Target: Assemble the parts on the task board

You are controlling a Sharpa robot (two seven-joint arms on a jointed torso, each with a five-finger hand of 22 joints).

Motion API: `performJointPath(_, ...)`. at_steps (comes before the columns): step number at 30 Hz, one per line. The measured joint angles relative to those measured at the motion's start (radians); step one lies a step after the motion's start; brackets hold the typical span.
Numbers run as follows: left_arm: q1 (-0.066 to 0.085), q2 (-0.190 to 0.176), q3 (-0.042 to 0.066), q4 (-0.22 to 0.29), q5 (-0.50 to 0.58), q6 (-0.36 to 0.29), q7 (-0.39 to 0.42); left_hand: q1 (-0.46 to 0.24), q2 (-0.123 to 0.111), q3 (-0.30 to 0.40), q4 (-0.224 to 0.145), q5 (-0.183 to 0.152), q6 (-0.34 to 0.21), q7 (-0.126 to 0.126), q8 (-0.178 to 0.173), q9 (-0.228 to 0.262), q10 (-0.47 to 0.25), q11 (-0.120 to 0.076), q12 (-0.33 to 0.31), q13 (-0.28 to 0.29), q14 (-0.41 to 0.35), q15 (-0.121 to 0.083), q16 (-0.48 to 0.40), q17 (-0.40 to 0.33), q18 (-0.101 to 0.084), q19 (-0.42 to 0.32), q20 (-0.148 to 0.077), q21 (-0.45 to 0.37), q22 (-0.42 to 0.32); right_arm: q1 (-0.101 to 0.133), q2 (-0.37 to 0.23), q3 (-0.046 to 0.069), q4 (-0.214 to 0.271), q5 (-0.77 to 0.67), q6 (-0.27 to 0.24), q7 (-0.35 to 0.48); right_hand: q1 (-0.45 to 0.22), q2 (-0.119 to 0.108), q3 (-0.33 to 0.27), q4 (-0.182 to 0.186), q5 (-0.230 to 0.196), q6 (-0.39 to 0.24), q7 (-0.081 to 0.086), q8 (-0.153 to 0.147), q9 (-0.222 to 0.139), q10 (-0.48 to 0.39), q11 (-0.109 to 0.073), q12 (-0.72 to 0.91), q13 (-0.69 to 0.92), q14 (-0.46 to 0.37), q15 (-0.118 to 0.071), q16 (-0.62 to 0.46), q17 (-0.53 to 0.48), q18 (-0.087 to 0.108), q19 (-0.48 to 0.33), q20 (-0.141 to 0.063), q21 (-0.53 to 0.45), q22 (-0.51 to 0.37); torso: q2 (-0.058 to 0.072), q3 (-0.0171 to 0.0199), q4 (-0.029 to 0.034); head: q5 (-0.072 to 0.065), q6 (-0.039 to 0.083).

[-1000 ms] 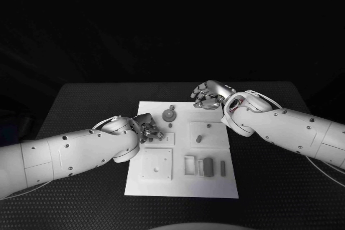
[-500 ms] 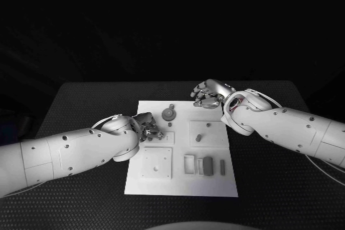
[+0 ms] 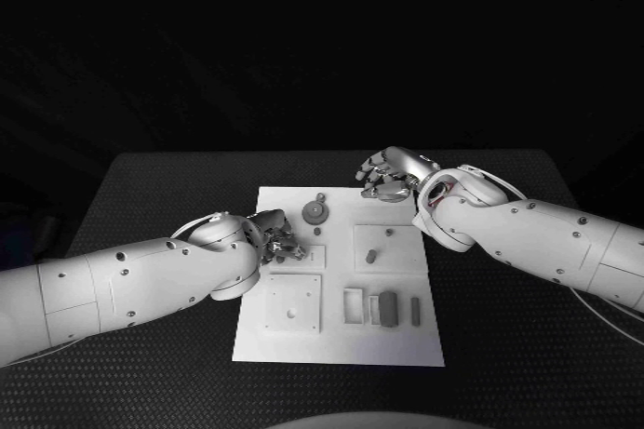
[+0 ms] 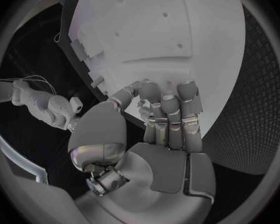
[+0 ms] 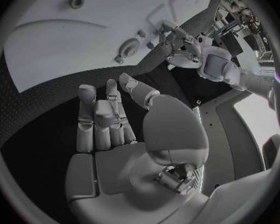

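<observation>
The white task board lies in the middle of the black table, its long side running away from the robot. On the board sit several grey parts: a round disc-shaped part near the far edge, a small peg standing on a raised square plate right of centre, and a dark oblong block with a thin bar just beside it toward the near right. A raised square plate with a small hole lies at the near left of the board, and a small rectangular frame sits between that plate and the oblong block. The left hand hangs over the board's left edge, near a small square plate; its fingers are curled in together, and in the left wrist view they bend toward the palm over the white board, though whether anything small is pinched in them cannot be told. The right hand is at the far right corner of the board, partly over the table; in the right wrist view its fingers are partly curled and side by side, the thumb apart from them, with nothing in the palm.
</observation>
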Motion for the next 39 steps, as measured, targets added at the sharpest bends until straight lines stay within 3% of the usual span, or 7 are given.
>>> performJointPath(20,0.001,0.000,0.001,-0.002,0.000,0.009,-0.002,0.000,0.000,-0.001,0.001,-0.004,0.000,0.000,0.000,0.000,0.002,-0.002,0.000,0.000,0.000,0.000,0.000,0.000,0.000,0.002,-0.004,0.000,0.001,0.000,0.000,0.000,0.000,0.001,0.000,0.001,0.000,0.000,0.000,0.000,0.000,0.000,-0.003,0.000,-0.001,0.000,0.000,0.000,0.000,-0.001,-0.001,0.000,0.000,0.000,0.000,0.000,0.000,0.000,0.000,0.0007,-0.0003,0.000,0.002)
performJointPath(22,0.001,0.001,0.001,-0.002,0.000,0.013,-0.003,0.001,-0.001,-0.001,0.001,-0.034,0.000,0.000,0.004,0.000,0.001,-0.001,0.005,0.000,0.000,0.000,0.000,0.000,0.000,0.002,-0.004,0.004,0.001,0.000,-0.001,0.000,0.000,0.001,0.000,0.001,0.000,0.000,0.000,0.000,0.000,-0.001,-0.002,0.000,-0.002,0.000,0.000,0.000,0.000,-0.001,-0.001,0.000,0.000,0.000,0.000,0.000,0.000,0.000,0.000,0.0007,-0.0003,0.000,0.002)
performJointPath(29,0.001,0.002,0.001,-0.004,0.000,0.024,-0.005,0.006,-0.010,-0.005,0.044,-0.050,0.000,0.000,0.012,-0.001,0.001,-0.001,0.012,0.001,0.000,0.000,0.005,-0.005,0.000,-0.001,-0.007,0.004,0.001,0.000,-0.001,0.000,0.000,0.003,0.002,0.002,-0.007,-0.006,0.000,0.000,0.000,-0.006,-0.001,0.000,-0.002,-0.004,0.003,0.000,0.000,-0.001,-0.001,0.000,0.000,0.000,0.000,0.000,0.000,0.000,0.000,0.0007,-0.0003,0.001,0.002)
performJointPath(32,0.001,0.002,0.001,-0.005,0.000,0.028,-0.006,-0.004,-0.032,-0.010,0.054,-0.050,0.000,0.000,0.017,-0.002,0.001,-0.001,0.016,0.001,-0.002,-0.002,0.012,-0.006,0.000,-0.002,-0.007,0.008,0.000,0.000,-0.001,0.000,0.000,0.003,0.003,0.002,-0.010,-0.003,0.000,0.000,0.000,-0.006,-0.001,0.000,-0.002,-0.004,0.003,0.000,0.000,-0.001,-0.001,0.000,0.000,0.000,-0.002,0.001,0.000,0.000,0.000,0.0007,-0.0003,0.001,0.002)
performJointPath(35,0.001,0.001,0.000,-0.006,0.000,0.032,-0.008,-0.030,-0.022,-0.085,0.035,0.023,0.000,0.000,0.027,-0.004,-0.005,-0.007,0.026,0.001,-0.018,-0.006,0.021,-0.009,0.000,-0.017,-0.009,0.019,0.000,0.000,-0.001,0.000,0.000,0.004,0.004,0.002,-0.010,-0.003,0.000,0.000,0.000,-0.006,-0.001,0.000,-0.003,-0.004,0.003,0.000,0.000,-0.001,-0.001,0.000,0.000,0.000,0.000,0.000,0.000,0.000,0.000,0.0008,-0.0003,0.001,0.002)
performJointPath(37,0.001,0.001,0.000,-0.007,0.000,0.033,-0.009,-0.043,-0.024,-0.102,0.032,0.031,0.004,-0.004,0.029,-0.004,-0.005,-0.007,0.026,0.001,-0.022,-0.011,0.023,-0.010,0.000,-0.019,-0.011,0.019,0.000,0.000,-0.001,0.000,0.000,0.004,0.005,0.002,-0.010,-0.003,0.000,0.000,0.000,-0.006,-0.001,0.000,-0.003,-0.004,0.003,0.000,0.000,-0.001,-0.001,0.000,0.000,0.000,0.002,-0.002,0.000,0.000,0.000,0.0007,-0.0004,0.001,0.002)
performJointPath(39,0.000,0.001,-0.001,-0.009,0.000,0.034,-0.013,-0.052,-0.031,-0.110,0.035,0.031,0.042,-0.041,0.023,-0.006,-0.037,-0.019,0.026,0.001,-0.041,-0.022,0.025,-0.011,0.000,-0.027,-0.012,0.017,0.000,0.000,-0.001,0.000,0.000,0.005,0.006,0.002,-0.010,-0.003,0.000,0.000,0.000,-0.006,-0.001,0.000,-0.003,-0.004,0.003,0.000,0.000,-0.001,-0.001,0.000,0.000,0.000,0.002,-0.002,-0.004,0.000,0.000,0.0007,-0.0005,0.001,0.002)
